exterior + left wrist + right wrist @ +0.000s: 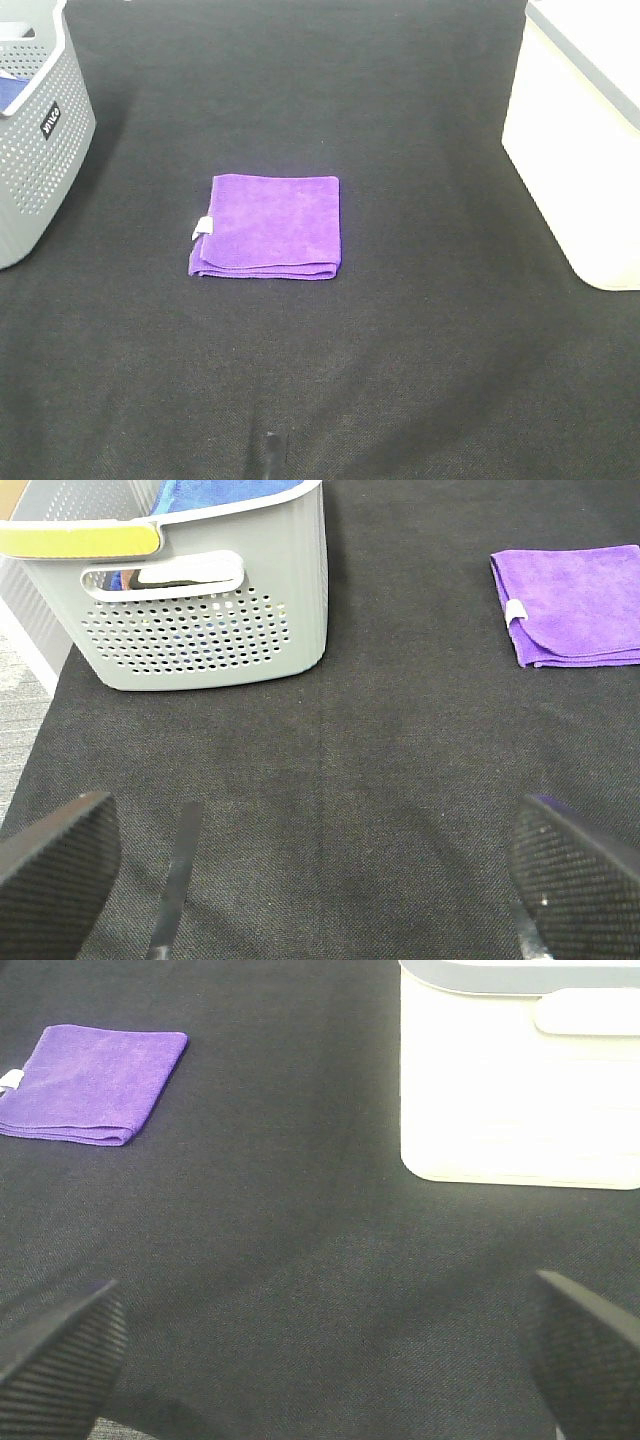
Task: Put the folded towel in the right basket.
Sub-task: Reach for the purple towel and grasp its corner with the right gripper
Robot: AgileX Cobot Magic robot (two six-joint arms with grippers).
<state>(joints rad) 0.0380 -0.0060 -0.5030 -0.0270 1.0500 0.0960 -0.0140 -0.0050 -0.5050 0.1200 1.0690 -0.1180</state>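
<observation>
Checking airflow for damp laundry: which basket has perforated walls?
The grey basket on the left; its walls are dotted with holes, while the white basket has solid sides.

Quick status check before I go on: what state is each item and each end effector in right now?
Purple towel: folded, lying flat on the black mat, not gripped.
Grey basket: upright, blue cloth inside.
White basket: upright; inside not visible.
Left end effector: open, empty.
Right end effector: open, empty.
</observation>
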